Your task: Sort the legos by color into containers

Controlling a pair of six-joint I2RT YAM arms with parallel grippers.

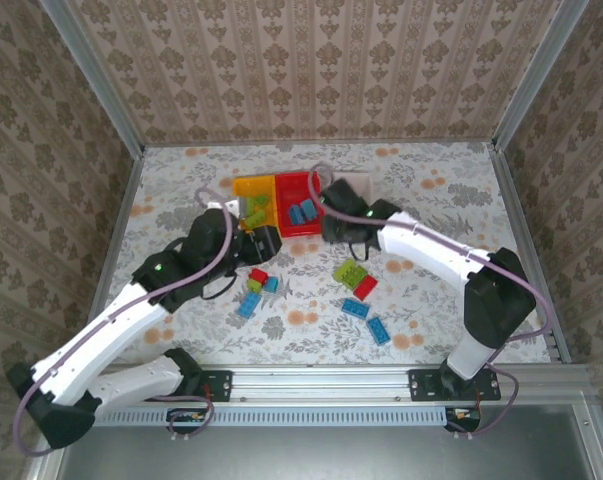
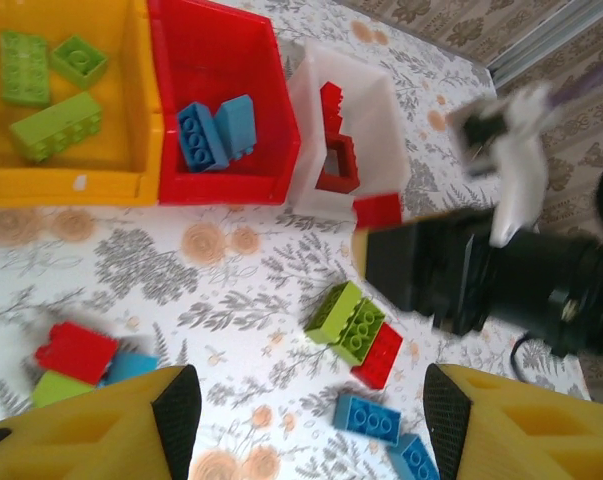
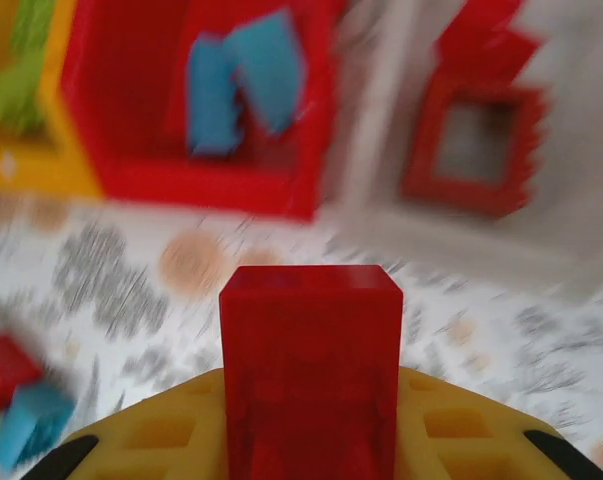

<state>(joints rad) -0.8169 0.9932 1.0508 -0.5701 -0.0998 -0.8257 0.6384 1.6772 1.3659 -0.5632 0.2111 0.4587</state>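
Sorting is about half done, I think. The yellow bin (image 2: 71, 187) has three green bricks (image 2: 56, 125) in it. The red bin (image 2: 221, 188), right beside it, has two blue bricks (image 2: 216, 132). The white bin (image 2: 366, 110), next along, has the red frame (image 2: 326, 183) and one more red piece behind it.

The right gripper (image 1: 333, 222) has its fingers squeezed on a red brick (image 3: 311, 370). It holds the brick up off the table (image 2: 231, 270), close to the front of the white bin but not over it yet. That brick looks like it belongs in there with the other red ones.

The left gripper (image 2: 309, 405) hangs over the table with its fingers wide apart and nothing between them.

About eight bricks are loose on the table. A little heap (image 2: 76, 350) of one red, one green and one blue sits near the left finger. A green pair (image 2: 346, 320) lies in the middle, touching a red one (image 2: 381, 355). Loose blue ones (image 2: 366, 418) lie nearer the arms. So there is green to go in yellow, blue to go in red, and red to go in white.
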